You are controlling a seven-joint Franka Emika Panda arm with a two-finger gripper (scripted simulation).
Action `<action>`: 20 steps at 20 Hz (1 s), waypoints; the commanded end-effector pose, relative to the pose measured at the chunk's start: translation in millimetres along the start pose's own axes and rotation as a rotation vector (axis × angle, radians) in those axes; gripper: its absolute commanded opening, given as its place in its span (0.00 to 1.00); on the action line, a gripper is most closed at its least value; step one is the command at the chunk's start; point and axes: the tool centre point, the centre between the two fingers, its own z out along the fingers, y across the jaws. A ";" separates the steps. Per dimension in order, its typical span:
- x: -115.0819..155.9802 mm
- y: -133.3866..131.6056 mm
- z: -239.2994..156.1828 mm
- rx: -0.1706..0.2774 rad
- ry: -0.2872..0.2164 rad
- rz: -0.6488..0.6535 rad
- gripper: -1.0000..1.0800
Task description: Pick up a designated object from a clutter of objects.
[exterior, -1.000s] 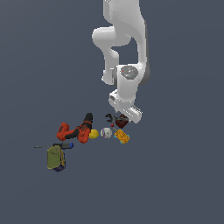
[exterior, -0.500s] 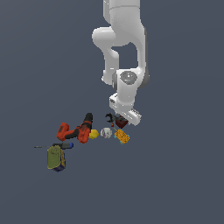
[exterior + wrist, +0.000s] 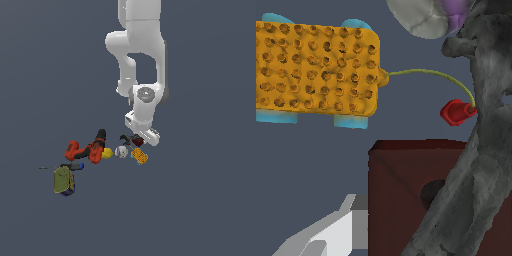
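- The only container I could see was the olive-green can (image 3: pixel 63 180), lying at the exterior view's left end of the clutter; nothing showed of what it held.
- Just beside the can lay the blue-handled screwdriver (image 3: pixel 70 166), with the orange-red and black drill (image 3: pixel 89 149) above it in that view.
- A yellow ball (image 3: pixel 107 153) touched the drill's orange-red part, and a white ball (image 3: pixel 121 151) sat just beside the yellow one.
- The white arm hung down over the exterior view's right end of the group, its claw (image 3: pixel 138 141) low over the dark red block (image 3: pixel 137 141).
- In the wrist view the dark red block (image 3: pixel 406 195) filled the lower part of the picture, with a rough grey-black clamp arm (image 3: pixel 481 130) crossing its face.
- One pale finger (image 3: pixel 336 232) stood right against the block's side; the other finger was out of sight, so I could not tell whether the claw was open or clamped on the block.
- The orange textured block (image 3: pixel 316 70) lay near the dark red one but apart from it, blue bits poking out along its edges.
- A thin yellow wire (image 3: pixel 426 75) ran from the orange block to a small red cap (image 3: pixel 456 111) at the clamp arm.
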 end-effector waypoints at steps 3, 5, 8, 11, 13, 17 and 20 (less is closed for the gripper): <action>0.1 -0.1 0.8 0.000 0.000 0.000 0.00; 0.1 -0.1 0.8 0.000 0.000 0.000 0.00; 0.1 -0.1 0.8 0.000 0.000 0.000 0.00; 0.1 -0.8 -0.2 0.002 0.001 0.000 0.00; -0.3 -1.4 -2.0 0.002 0.001 0.000 0.00; -2.0 -4.5 -11.4 0.002 0.001 0.000 0.00; -4.1 -8.5 -23.4 0.002 0.001 0.000 0.00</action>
